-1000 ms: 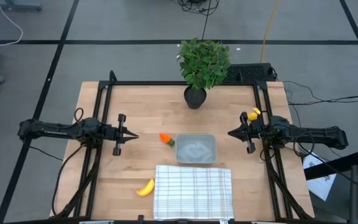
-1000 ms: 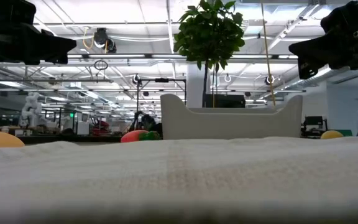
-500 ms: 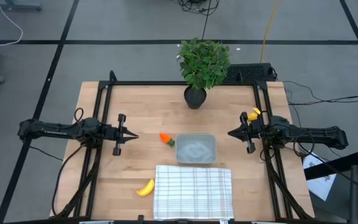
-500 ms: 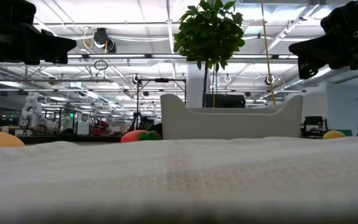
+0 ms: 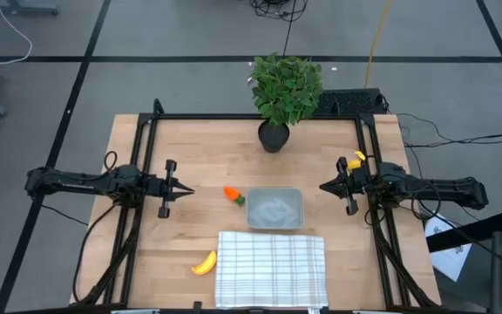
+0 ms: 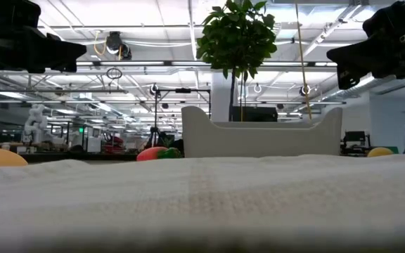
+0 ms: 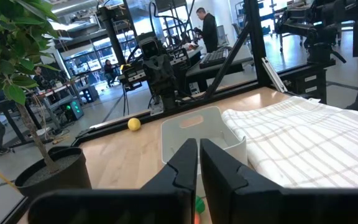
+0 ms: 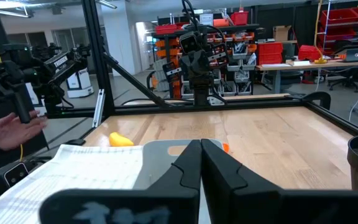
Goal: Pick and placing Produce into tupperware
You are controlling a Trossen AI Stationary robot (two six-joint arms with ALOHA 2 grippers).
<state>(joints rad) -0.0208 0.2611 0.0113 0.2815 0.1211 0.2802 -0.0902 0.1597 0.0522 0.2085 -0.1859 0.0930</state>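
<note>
The orange carrot (image 5: 232, 194) with a green top lies on the table just left of the translucent tupperware (image 5: 274, 209), which stands open at the table's middle. The yellow banana (image 5: 204, 263) lies left of the checked cloth. The small round yellow fruit (image 5: 358, 158) sits near the right edge, beside my right arm. My left gripper (image 5: 188, 189) hovers shut, left of the carrot. My right gripper (image 5: 323, 187) hovers shut, right of the tupperware. In the left wrist view the round fruit (image 7: 133, 124) and tupperware (image 7: 194, 127) show beyond the fingers.
A white checked cloth (image 5: 271, 269) covers the near middle of the table. A leafy plant in a black pot (image 5: 274, 133) stands at the far edge. Black frame rails (image 5: 142, 157) run along both sides. A person's hand (image 8: 11, 130) shows beyond the table in the right wrist view.
</note>
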